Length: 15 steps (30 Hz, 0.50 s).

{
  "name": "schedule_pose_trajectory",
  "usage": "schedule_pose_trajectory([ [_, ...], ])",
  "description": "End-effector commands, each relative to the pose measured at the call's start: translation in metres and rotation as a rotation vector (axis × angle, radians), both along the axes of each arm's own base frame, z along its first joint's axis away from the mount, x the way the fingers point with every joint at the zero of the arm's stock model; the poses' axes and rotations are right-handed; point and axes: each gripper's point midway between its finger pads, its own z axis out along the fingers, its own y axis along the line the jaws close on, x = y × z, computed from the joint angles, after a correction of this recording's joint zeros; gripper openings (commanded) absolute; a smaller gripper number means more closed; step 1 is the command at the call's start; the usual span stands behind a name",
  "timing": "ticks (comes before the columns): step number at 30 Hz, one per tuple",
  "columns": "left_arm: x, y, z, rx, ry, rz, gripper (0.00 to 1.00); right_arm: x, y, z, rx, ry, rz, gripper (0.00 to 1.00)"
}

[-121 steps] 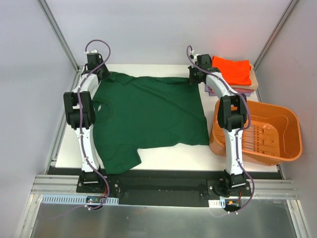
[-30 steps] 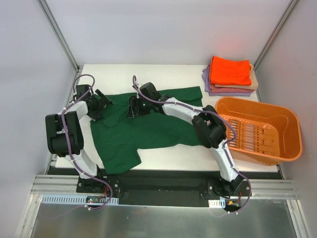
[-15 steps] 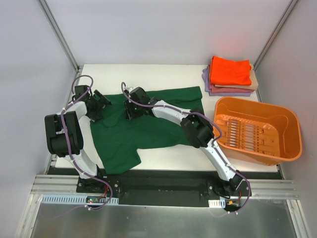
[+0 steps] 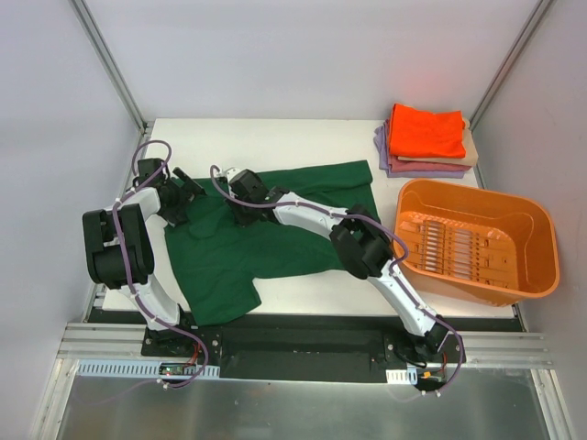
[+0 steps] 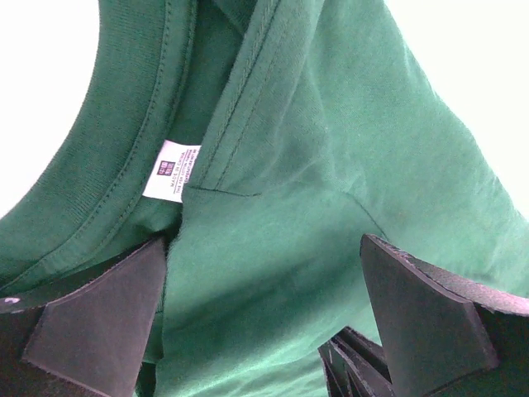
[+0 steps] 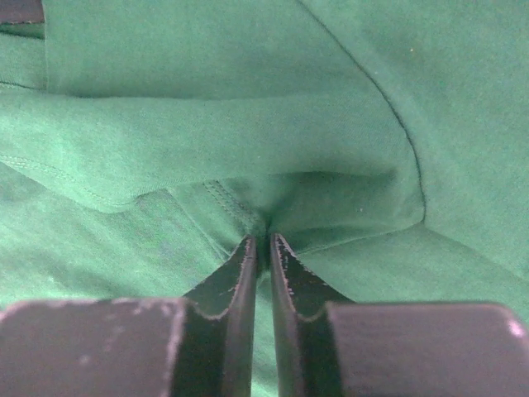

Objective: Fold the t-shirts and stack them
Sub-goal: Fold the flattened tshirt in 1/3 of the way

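Overhead, dark green shirt point(image 4: 229, 261) spread rumpled on the white tabletop point(image 4: 275, 137), folded orange-topped stack point(image 4: 426, 133) at far right corner, only the right wrist view shows right tool point(image 6: 266, 241) pinching a shirt fold, left wrist view shows left tool point(image 5: 263, 246) spread wide above the collar label point(image 5: 172, 169)

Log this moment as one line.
left gripper open over green shirt | right gripper shut on shirt fold | folded stack far-right corner

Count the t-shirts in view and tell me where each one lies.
4. The dark green t-shirt lies spread across the table; the orange t-shirt, tan t-shirt and lavender t-shirt are stacked folded, far right corner. Others may hide within.
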Motion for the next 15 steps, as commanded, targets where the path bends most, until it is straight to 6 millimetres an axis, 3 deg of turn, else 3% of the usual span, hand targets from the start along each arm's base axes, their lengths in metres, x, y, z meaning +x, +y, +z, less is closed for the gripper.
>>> schedule_pose_trajectory([
  [1,0.001,0.006,-0.001,-0.002,0.019,0.025,0.99,-0.008,0.008,0.022,0.030,-0.026,0.055,0.09],
  [3,0.000,0.009,-0.003,0.007,0.029,0.037,0.99,-0.004,0.007,0.034,0.033,-0.055,0.039,0.01],
  [8,-0.003,0.014,-0.005,0.024,0.045,0.053,0.99,0.004,-0.004,0.061,0.045,-0.119,-0.016,0.00],
  [10,-0.003,0.016,-0.006,0.026,0.051,0.060,0.99,-0.001,-0.007,0.067,0.055,-0.121,-0.009,0.01],
  [15,-0.005,0.017,-0.006,0.031,0.055,0.065,0.99,-0.011,-0.020,0.063,0.046,-0.105,-0.001,0.00],
])
